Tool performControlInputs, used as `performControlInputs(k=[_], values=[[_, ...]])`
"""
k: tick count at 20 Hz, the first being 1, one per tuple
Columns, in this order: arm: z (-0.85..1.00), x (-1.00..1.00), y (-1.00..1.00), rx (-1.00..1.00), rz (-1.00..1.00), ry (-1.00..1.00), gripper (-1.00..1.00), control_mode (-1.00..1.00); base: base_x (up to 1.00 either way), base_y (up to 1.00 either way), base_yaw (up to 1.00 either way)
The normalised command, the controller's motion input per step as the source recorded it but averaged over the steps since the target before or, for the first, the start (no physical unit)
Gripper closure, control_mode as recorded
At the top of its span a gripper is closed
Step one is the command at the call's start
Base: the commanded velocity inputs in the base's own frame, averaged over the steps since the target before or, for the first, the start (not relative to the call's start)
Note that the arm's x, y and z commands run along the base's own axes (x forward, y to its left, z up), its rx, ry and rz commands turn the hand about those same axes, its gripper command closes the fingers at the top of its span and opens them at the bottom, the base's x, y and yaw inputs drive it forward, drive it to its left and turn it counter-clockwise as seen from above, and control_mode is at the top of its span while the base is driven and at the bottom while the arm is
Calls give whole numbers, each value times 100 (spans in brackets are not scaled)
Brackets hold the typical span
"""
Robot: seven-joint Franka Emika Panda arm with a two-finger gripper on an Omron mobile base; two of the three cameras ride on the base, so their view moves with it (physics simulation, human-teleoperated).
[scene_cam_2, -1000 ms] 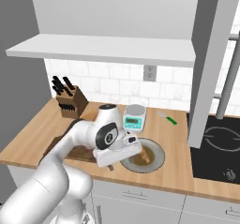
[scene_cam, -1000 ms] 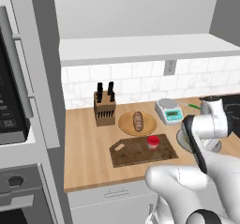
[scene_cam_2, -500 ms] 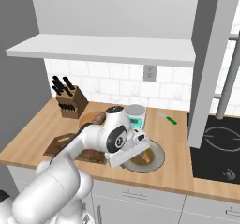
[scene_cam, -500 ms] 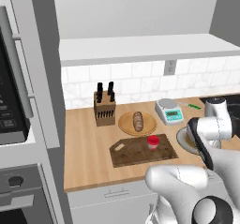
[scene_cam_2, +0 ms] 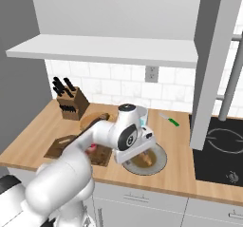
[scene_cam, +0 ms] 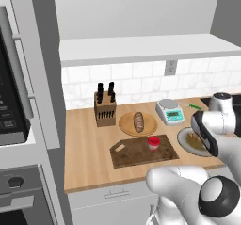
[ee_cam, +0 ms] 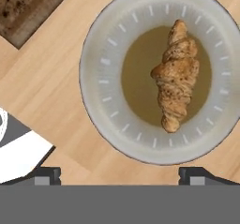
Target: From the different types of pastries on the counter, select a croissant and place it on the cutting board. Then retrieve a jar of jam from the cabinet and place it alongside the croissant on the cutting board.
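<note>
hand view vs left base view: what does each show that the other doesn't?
Hand view alone: the croissant whole and clear, lying on the grey plate, jaws spread wide at the bottom edge.

Left base view alone: the jam jar standing on the board, the loaf on the round wooden plate, the knife block and the scale.

Shared: the counter, the grey plate, a corner of the board.

The wooden desk (scene_cam: 89, 148) carries a knife block (scene_cam: 105, 111) at the centre left of the frame, a round wooden plate (scene_cam: 128, 125), a dark cutting board (scene_cam: 136, 153) below it, a scale (scene_cam: 170, 112) and a grey plate (ee_cam: 98, 101) at right.
</note>
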Motion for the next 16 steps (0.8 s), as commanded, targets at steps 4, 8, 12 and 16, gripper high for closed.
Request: performControlInputs(k=[4,8,12,16], values=[[0,68,0,17,-4,1,-100,-100,0,0,0],[0,41,-3,4,0,2,-100,-100,0,0,0],[-19,20,0,-8,0,0,-100,-100,0,0,0],[-32,31,0,-8,0,0,-100,-100,0,0,0]])
